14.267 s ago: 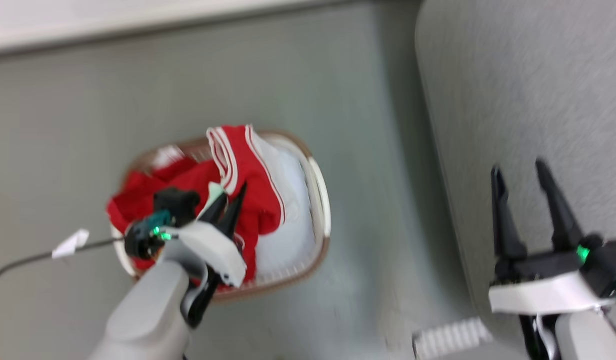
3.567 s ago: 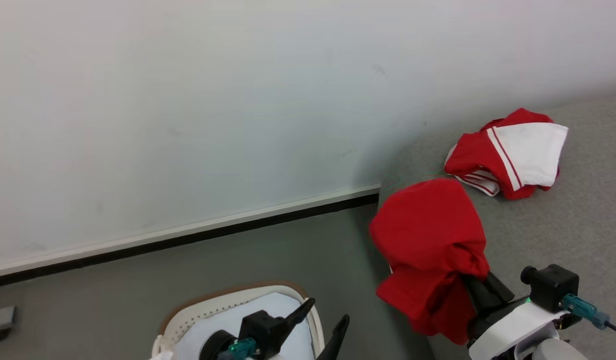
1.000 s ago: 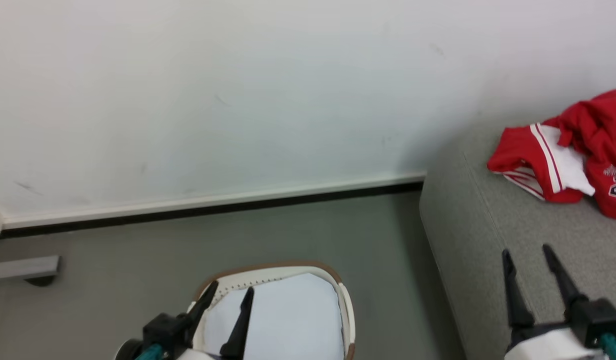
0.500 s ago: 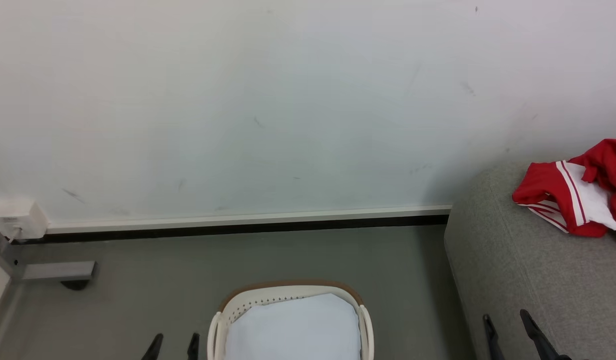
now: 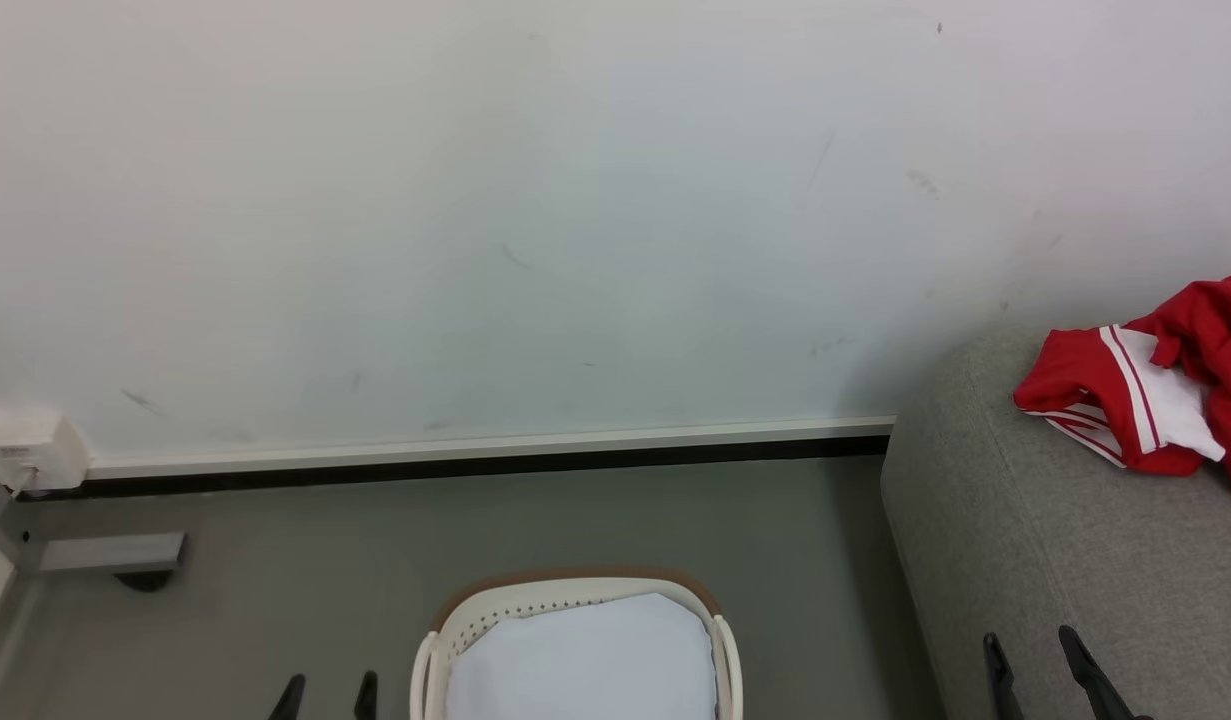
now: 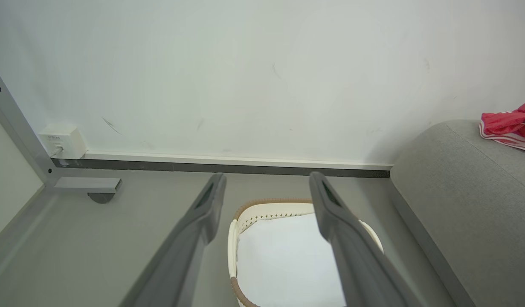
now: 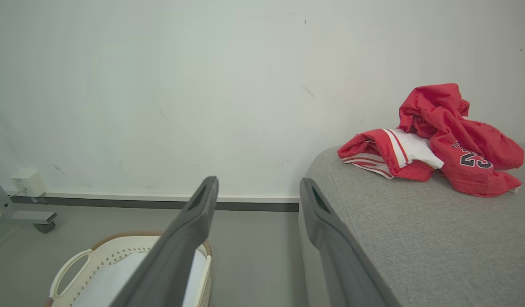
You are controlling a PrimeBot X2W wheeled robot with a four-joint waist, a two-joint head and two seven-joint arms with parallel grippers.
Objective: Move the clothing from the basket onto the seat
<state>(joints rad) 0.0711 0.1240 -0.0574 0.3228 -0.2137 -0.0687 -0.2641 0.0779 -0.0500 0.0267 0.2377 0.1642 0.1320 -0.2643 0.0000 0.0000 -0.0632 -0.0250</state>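
Observation:
The red clothing (image 7: 433,143) lies in a heap on the grey seat (image 7: 416,243), against the wall; it shows too at the right edge of the head view as clothing (image 5: 1145,400) on the seat (image 5: 1065,560). The cream basket (image 5: 575,610) stands on the floor at bottom centre, holding just its white liner (image 5: 585,665). My left gripper (image 5: 327,692) is open at the bottom, left of the basket, nothing between its fingers. My right gripper (image 5: 1037,655) is open over the seat's front part, holding nothing. In the left wrist view the basket (image 6: 262,213) lies beyond my open fingers (image 6: 211,200).
A white wall with a pale skirting board (image 5: 475,445) runs behind the grey floor. A white socket box (image 5: 30,450) and a grey metal frame foot (image 5: 110,555) sit at the far left. Bare floor lies between basket and seat.
The head view has tilted up, so both grippers have sunk toward the bottom edge. The right gripper has let go of the second red garment, which now lies on the seat.

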